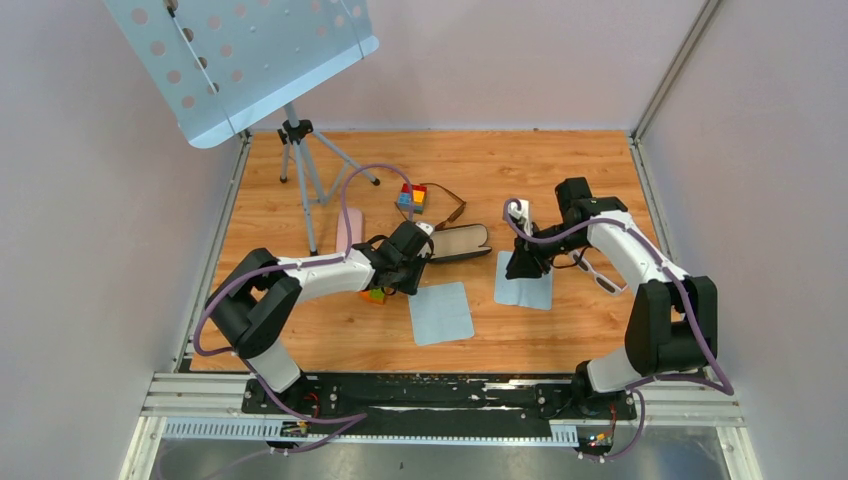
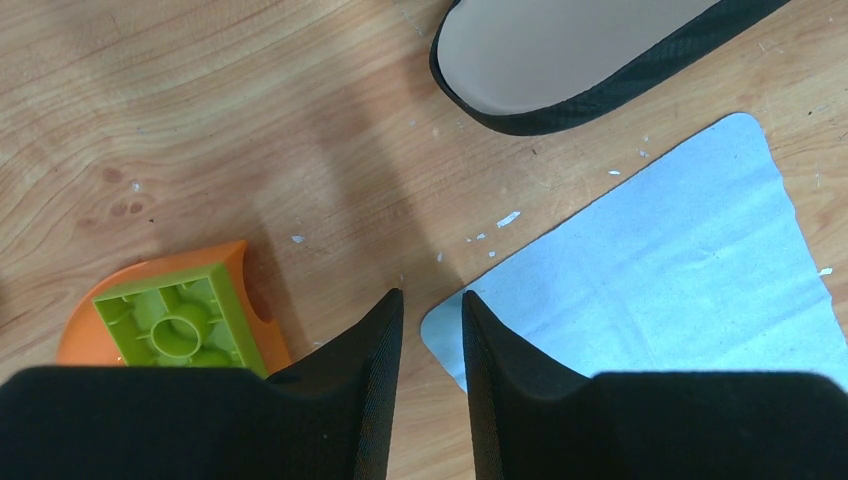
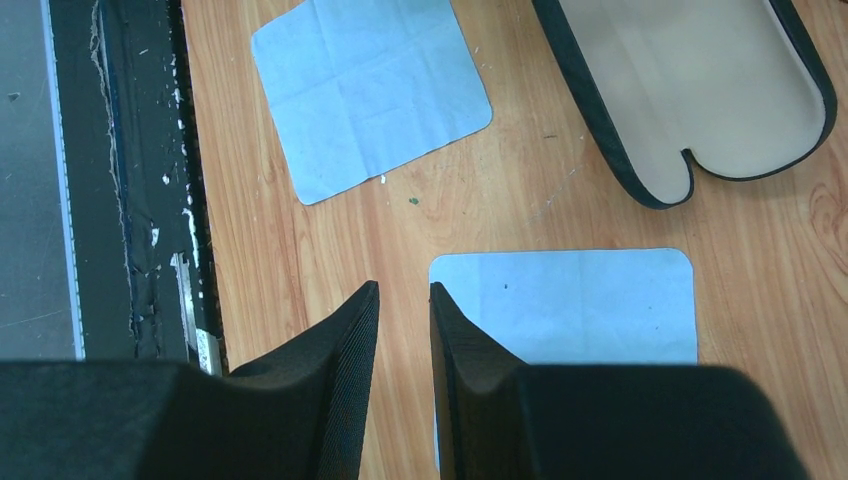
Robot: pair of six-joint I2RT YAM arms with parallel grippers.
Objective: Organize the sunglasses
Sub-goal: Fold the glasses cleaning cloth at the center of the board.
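Top view, 12 o'clock = far wall.

Near edge: black rail with both arm bases bolted on it.

6 o'clock of table centre: the left cloth, pale blue, lies flat on the wooden table. The right cloth, same colour, is at its 2 o'clock and apart from it.

The left claw hangs low over the far-left corner of the left cloth. Its fingers stand a narrow gap apart with nothing between them. Close at its 9 o'clock is a green block, studs down, against an orange piece.

The right claw is over an edge of the right cloth, its fingers slightly apart and empty.

Mid table: the black case lies open, pale lining up, between the two claws and at 12 o'clock of the left cloth. The pink case is at 9 o'clock of the black case, beyond the left forearm.

Farther: the sunglasses lie on the table at 12 o'clock of the black case, clear of it and of both claws. They are just beside the coloured blocks, at the blocks' 3 o'clock. I cannot tell whether they touch.

11 o'clock, far left: music stand, tripod feet on the table.
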